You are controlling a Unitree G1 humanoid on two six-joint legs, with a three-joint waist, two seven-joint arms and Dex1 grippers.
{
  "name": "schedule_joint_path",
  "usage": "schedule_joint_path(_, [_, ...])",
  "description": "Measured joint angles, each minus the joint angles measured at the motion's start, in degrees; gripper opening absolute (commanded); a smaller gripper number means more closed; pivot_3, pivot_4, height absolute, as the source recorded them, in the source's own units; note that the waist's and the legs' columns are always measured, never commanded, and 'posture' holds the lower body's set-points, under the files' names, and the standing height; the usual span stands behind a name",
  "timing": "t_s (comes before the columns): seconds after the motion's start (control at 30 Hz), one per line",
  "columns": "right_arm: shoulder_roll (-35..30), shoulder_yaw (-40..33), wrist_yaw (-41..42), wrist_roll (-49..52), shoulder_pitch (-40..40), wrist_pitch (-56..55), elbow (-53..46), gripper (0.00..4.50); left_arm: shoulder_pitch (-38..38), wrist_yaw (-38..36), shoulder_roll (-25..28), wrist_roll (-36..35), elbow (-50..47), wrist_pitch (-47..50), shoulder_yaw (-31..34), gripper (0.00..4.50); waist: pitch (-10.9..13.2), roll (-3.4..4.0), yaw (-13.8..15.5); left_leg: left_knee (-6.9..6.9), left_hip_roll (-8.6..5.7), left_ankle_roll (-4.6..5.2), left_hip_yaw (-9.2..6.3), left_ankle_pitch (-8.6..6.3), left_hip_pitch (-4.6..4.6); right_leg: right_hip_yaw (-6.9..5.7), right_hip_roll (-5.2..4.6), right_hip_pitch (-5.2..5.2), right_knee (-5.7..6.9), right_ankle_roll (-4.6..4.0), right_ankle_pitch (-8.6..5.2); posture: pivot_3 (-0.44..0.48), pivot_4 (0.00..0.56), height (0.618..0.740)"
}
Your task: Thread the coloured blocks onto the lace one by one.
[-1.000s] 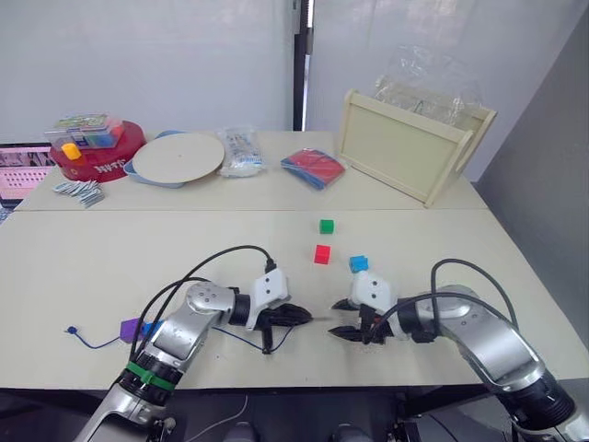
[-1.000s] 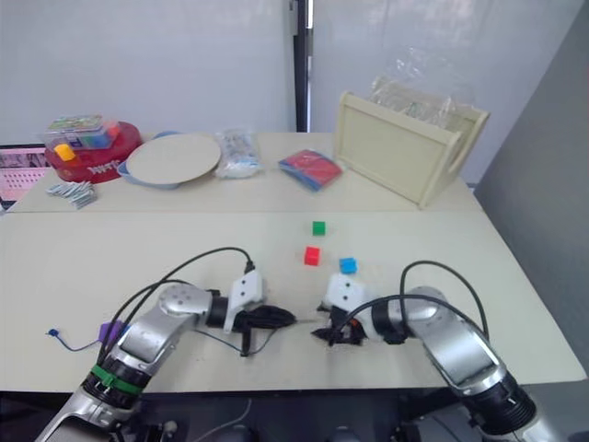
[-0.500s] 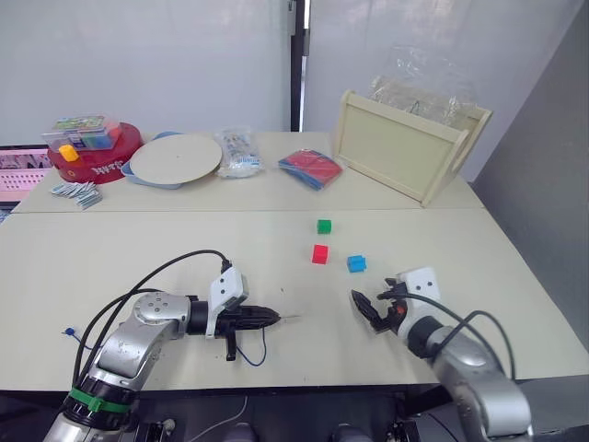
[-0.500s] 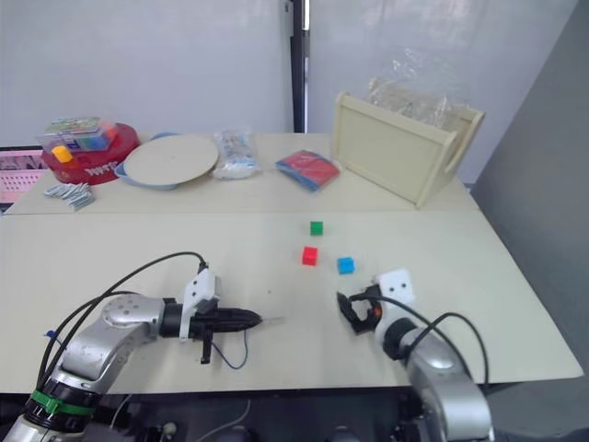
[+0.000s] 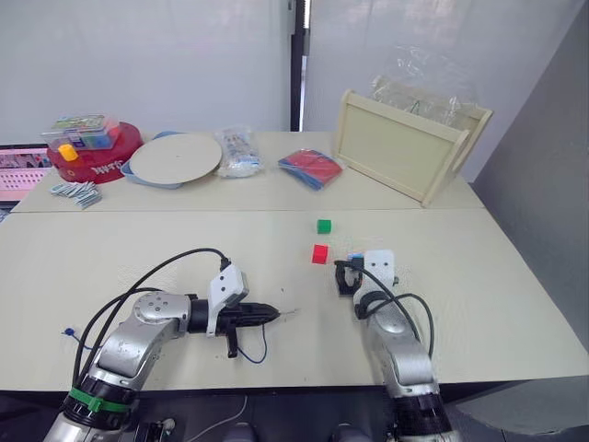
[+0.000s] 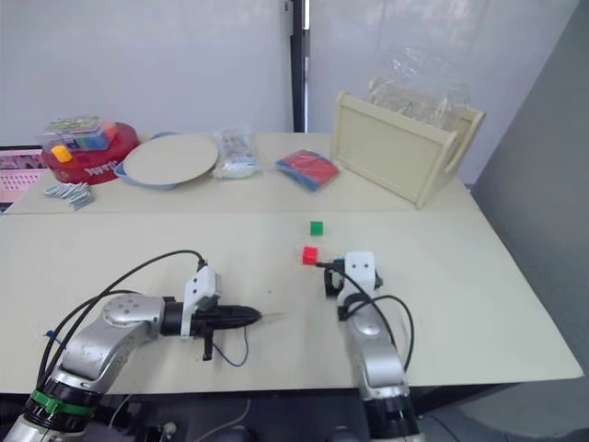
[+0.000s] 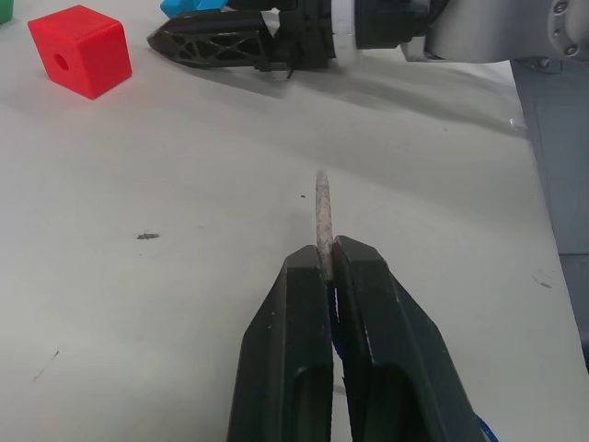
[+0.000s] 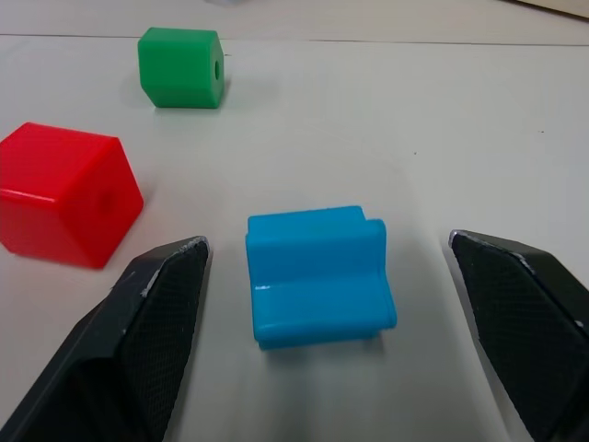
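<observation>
Lace (image 5: 260,343) pinched near pale tip between pressed-together jaws of left gripper (image 7: 324,267); tip juts forward above table (image 5: 110,249), cord loops below gripper. Right gripper (image 8: 327,276) jaws spread wide, straddling blue block (image 8: 316,287), not touching. Step in hand, by judgement: picking up blue block. Next: close on block, bring hole to tip. Count: three loose blocks: blue, red (image 8: 67,193), green (image 8: 181,66).

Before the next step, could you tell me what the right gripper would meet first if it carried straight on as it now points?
Most likely the blue block, lying on the table between the right gripper's open fingers.
</observation>
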Motion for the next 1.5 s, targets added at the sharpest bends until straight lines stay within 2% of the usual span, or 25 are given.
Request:
schedule_joint_path(0.07, [0.1,-0.3,0.0,0.1,-0.7,-1.5,1.5,3.35,0.0,0.1,0.0,0.0,0.0,0.0,0.0,0.0,0.0,0.0,0.0,0.0,0.0,0.0,0.0,0.0,0.0,0.0,0.0,0.0,0.0,0.0,0.0,0.0,0.15,0.74])
schedule_joint_path(0.13, [0.2,-0.3,0.2,0.1,-0.5,-2.0,1.5,2.59,0.0,0.2,0.0,0.0,0.0,0.0,0.0,0.0,0.0,0.0,0.0,-0.02,0.0,0.0,0.0,0.0,0.01,0.0,0.0,0.0,0.01,0.0,0.0,0.0,0.15,0.74])
schedule_joint_path(0.27, [0.7,0.8,0.8,0.0,2.5,-2.4,-1.6,1.25,0.2,0.2,0.2,0.0,0.0,0.0,0.0,0.0,0.0,0.0,0.1,-0.07,0.0,0.0,0.0,0.0,0.0,0.0,-0.01,0.0,-0.02,0.0,0.0,0.0,0.15,0.74])
schedule_joint_path(0.5, [1.0,3.7,1.9,-0.4,11.2,0.1,-12.2,1.21,0.2,0.2,0.2,0.1,0.0,0.0,-0.1,0.0,0.0,0.01,0.1,-0.15,0.0,0.0,0.0,0.0,-0.02,0.0,0.0,-0.05,-0.03,0.0,0.0,0.0,0.15,0.74])
schedule_joint_path(0.67, [-4.6,11.5,8.6,0.1,24.0,0.6,-28.0,1.21,-0.2,0.2,0.2,0.5,0.9,-0.1,-0.3,0.0,0.0,0.0,0.2,-0.19,0.0,0.0,0.0,0.0,-0.04,-0.01,-0.01,-0.05,-0.12,0.0,0.0,0.0,0.15,0.74])
schedule_joint_path(0.8, [-7.8,12.9,13.3,2.1,28.6,0.3,-29.3,1.21,-1.1,0.1,-0.3,0.5,1.4,-0.3,-0.8,0.0,0.0,0.0,0.1,-0.17,0.0,-0.01,0.0,0.01,0.07,-0.01,0.0,0.04,-0.09,0.0,0.0,0.0,0.15,0.74])
schedule_joint_path(1.0, [-8.1,12.1,16.0,4.7,28.7,2.1,-28.5,1.21,-1.1,0.0,-0.3,0.5,1.6,-0.5,-1.0,0.0,0.0,-0.04,-0.1,-0.21,0.04,-0.01,-0.01,0.01,0.08,-0.01,0.03,0.03,-0.09,0.0,0.0,0.0,0.15,0.74])
schedule_joint_path(1.07, [-7.7,12.1,16.1,4.8,28.2,2.6,-28.3,2.28,-1.1,-0.1,-0.3,0.6,1.6,-0.8,-1.0,0.0,0.0,-0.04,0.0,-0.21,0.04,-0.01,-0.01,0.01,0.1,-0.02,0.04,0.03,-0.09,0.0,0.0,0.0,0.15,0.74])
schedule_joint_path(1.2, [-8.4,11.5,17.9,6.5,27.5,4.3,-28.5,3.64,-1.1,-0.1,-0.3,0.6,1.7,-1.2,-1.1,0.0,0.0,-0.04,0.1,-0.19,0.03,-0.01,-0.01,0.01,0.07,-0.01,0.02,0.04,-0.09,0.0,0.0,0.0,0.15,0.74])
schedule_joint_path(1.27, [-11.5,11.0,20.5,8.2,26.8,6.6,-30.0,4.32,-1.1,-0.1,-0.3,0.6,1.7,-1.2,-1.1,0.0,0.0,-0.04,0.1,-0.17,0.0,-0.01,0.0,0.01,0.04,-0.01,0.0,0.04,-0.1,0.0,0.0,0.0,0.15,0.74])
schedule_joint_path(1.3, [-13.4,10.2,22.0,9.1,26.0,7.9,-30.6,4.47,-1.1,-0.1,-0.3,0.6,1.7,-1.3,-1.1,0.0,0.0,-0.04,0.2,-0.16,-0.01,-0.01,0.0,0.01,0.04,-0.01,-0.01,0.04,-0.1,0.0,0.0,0.0,0.15,0.74])
schedule_joint_path(1.37, [-18.4,7.8,25.5,11.1,23.8,10.6,-32.0,4.47,-1.0,-0.1,-0.3,0.6,1.7,-1.3,-1.1,0.0,0.0,-0.04,0.4,-0.15,-0.02,-0.01,0.0,0.01,0.04,-0.02,-0.01,0.05,-0.1,0.0,0.0,0.0,0.15,0.74])
schedule_joint_path(1.5, [-32.0,4.8,38.4,16.9,18.2,14.9,-32.8,4.47,-1.1,0.0,-0.3,0.6,2.2,-1.3,-1.3,0.0,0.0,-0.03,0.3,-0.14,-0.04,0.0,-0.01,0.01,0.04,-0.03,-0.01,0.07,-0.12,0.0,0.0,0.0,0.15,0.74])
